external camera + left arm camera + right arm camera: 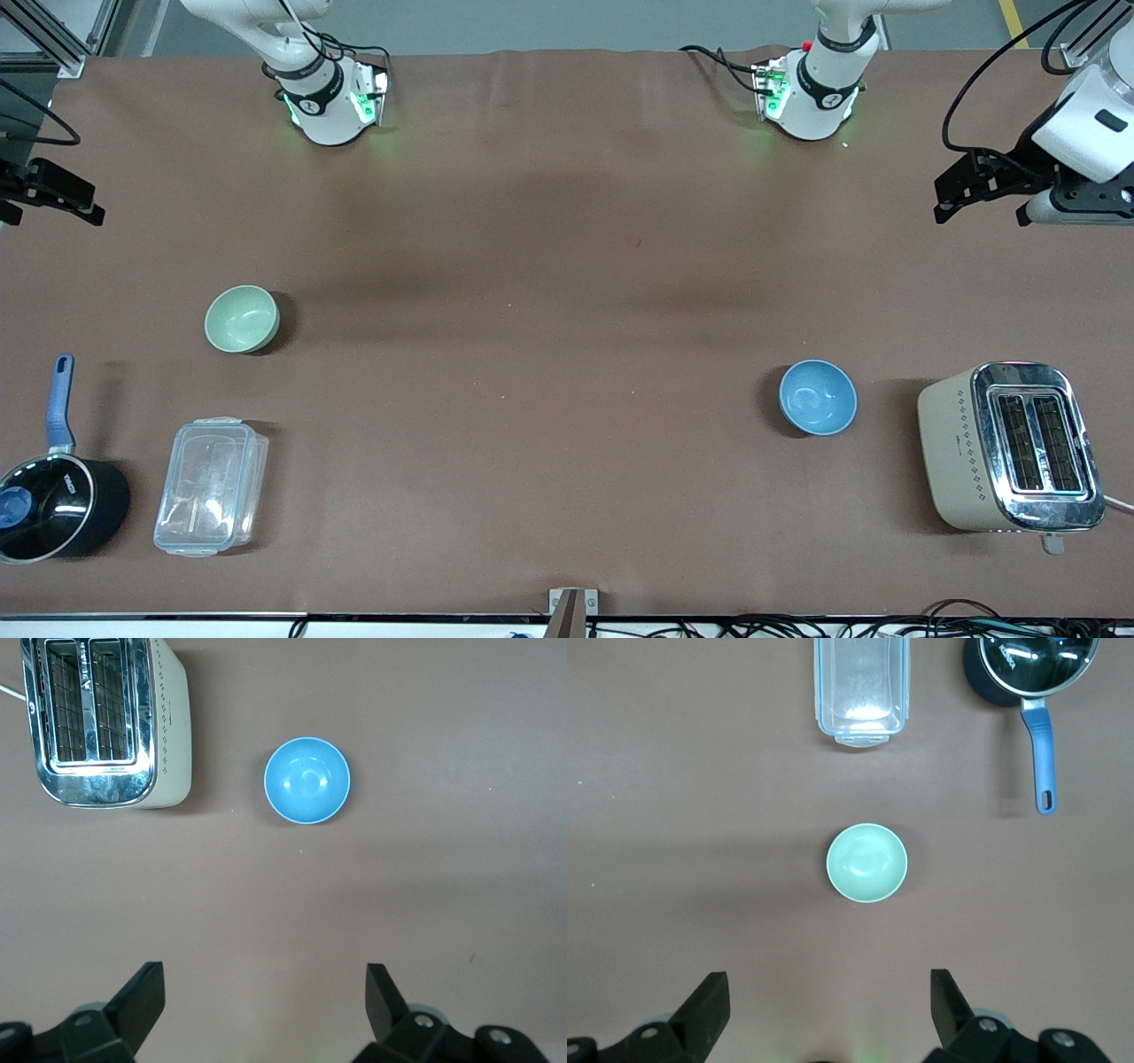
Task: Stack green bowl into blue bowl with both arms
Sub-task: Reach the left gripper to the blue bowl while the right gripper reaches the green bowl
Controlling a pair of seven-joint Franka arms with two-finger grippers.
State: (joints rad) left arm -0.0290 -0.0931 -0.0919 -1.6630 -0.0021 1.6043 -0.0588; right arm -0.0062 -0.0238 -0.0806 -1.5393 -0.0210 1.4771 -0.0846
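Two bowls stand on the brown table (567, 266), one of each colour, along with one toaster (1010, 447), one clear lidded container (211, 486) and one black saucepan (53, 505). The green bowl (242, 319) is pale mint, plain and upright, toward the right arm's end, farther from the front camera than the container. The blue bowl (818, 397), lighter inside, sits just beside the toaster toward the left arm's end. Both look empty, though glare blurs their insides. The left gripper (961, 190) and right gripper (55, 197) hang high over the table's ends, fingers spread wide, holding nothing.
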